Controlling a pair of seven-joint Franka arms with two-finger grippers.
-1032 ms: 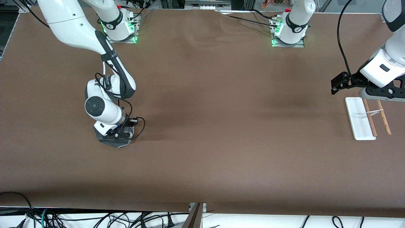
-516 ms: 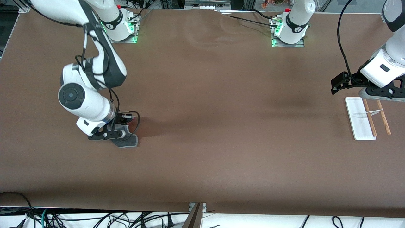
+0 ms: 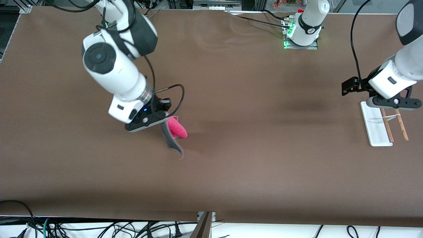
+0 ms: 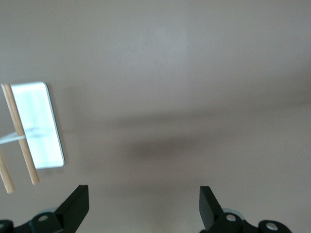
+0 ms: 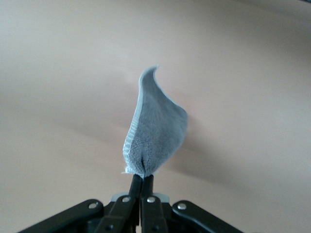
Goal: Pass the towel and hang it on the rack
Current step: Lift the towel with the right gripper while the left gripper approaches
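Observation:
My right gripper (image 3: 162, 121) is shut on the towel (image 3: 174, 136) and holds it in the air over the brown table, toward the right arm's end. The towel hangs folded, dark grey with its pink face showing. In the right wrist view the grey towel (image 5: 156, 128) sticks out from the closed fingertips (image 5: 142, 178). The rack (image 3: 383, 123) lies at the left arm's end, with a white base and two wooden rods. My left gripper (image 3: 391, 105) is open and empty, hovering over the rack's end. The rack also shows in the left wrist view (image 4: 34, 127).
The brown table (image 3: 251, 142) stretches between the two grippers. The arm bases (image 3: 302, 33) stand at the table's edge farthest from the front camera. Cables lie below the table's near edge (image 3: 205, 216).
My right gripper has lifted the towel off the table and carried it toward the table's middle; its pink face now shows. The left gripper has shifted slightly over the rack.

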